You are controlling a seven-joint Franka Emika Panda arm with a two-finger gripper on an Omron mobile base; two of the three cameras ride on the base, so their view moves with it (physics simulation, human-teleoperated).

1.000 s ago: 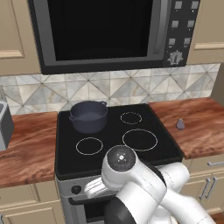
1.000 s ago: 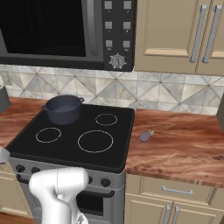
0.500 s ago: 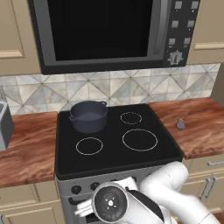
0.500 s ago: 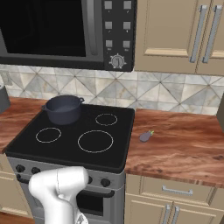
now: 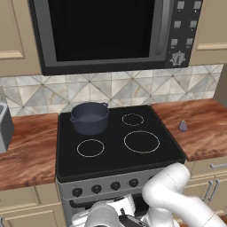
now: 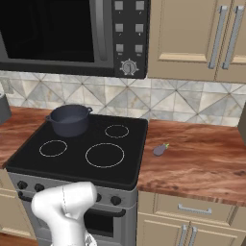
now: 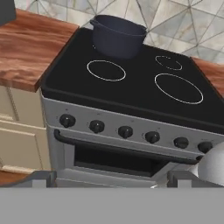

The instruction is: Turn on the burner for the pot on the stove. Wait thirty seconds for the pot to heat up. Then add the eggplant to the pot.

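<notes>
The dark blue-grey pot (image 5: 90, 117) (image 6: 70, 120) (image 7: 119, 36) stands on the back left ring of the stove (image 5: 115, 153) (image 6: 79, 168) (image 7: 135, 94). Below the black glass top runs a row of black knobs (image 5: 106, 187) (image 7: 125, 131) on the grey front. The small grey-purple eggplant (image 5: 182, 126) (image 6: 160, 149) lies on the wooden counter right of the stove. My gripper (image 7: 111, 183) hangs in front of the oven door, looking forward and down at the knobs. It is open, with nothing between its widely spaced fingertips (image 7: 41, 179).
A black-windowed microwave (image 5: 106, 35) (image 6: 62, 33) hangs above the stove. Wooden counters (image 5: 26, 150) (image 6: 202, 158) run on both sides. A grey appliance (image 5: 4, 128) sits at the far left. Beige cabinets (image 6: 197, 38) and drawers (image 6: 192, 209) are on the right.
The hand has drawn back from the stove's front. The jaws stayed open. Pot and eggplant have not moved.
</notes>
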